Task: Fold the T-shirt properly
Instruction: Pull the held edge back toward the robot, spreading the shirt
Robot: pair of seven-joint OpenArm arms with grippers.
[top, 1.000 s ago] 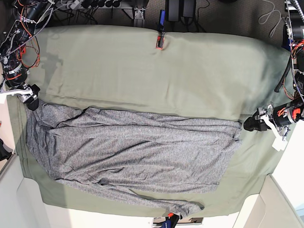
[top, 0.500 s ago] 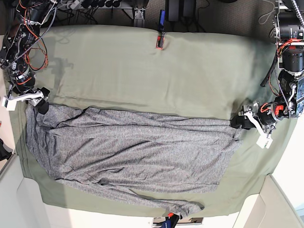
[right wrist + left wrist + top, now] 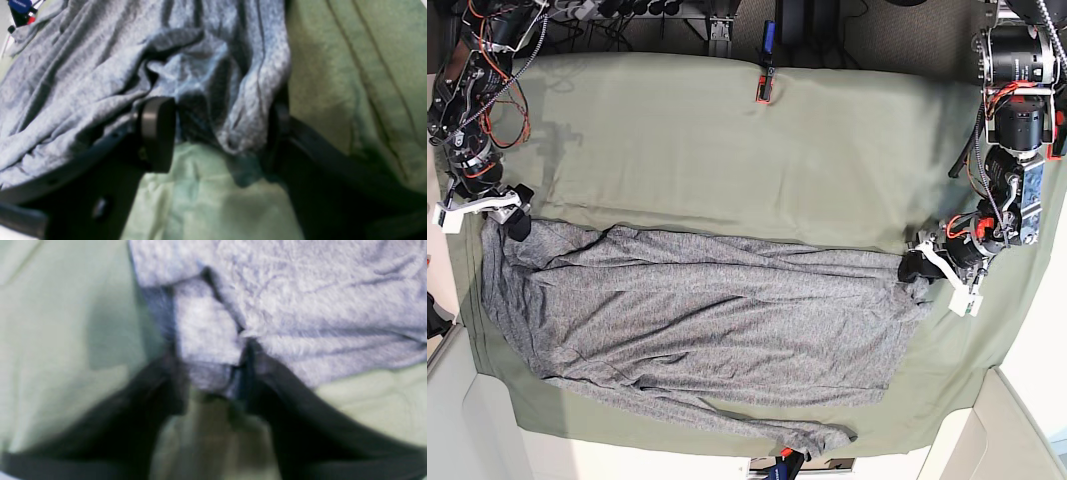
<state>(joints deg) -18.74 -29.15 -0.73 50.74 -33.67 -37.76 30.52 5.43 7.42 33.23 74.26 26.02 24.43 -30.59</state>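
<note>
My left pincer (image 3: 210, 386) reaches low and pinches a bunched fold of the T-shirt (image 3: 707, 320) at its right edge. My right pincer (image 3: 220, 133) stands spread astride the far-left corner. The mottled grey knit lies rumpled across the near part of the smooth olive sheet (image 3: 727, 150).

The T-shirt (image 3: 697, 315) is heather-grey, of soft mottled knit, with long sleeves. It lies spread wide on the olive-green sheet (image 3: 727, 150), flat but with many long wrinkles. One sleeve runs along the lower edge and ends near the sheet's border. Both far ends of the T-shirt are bunched into small folds.
</note>
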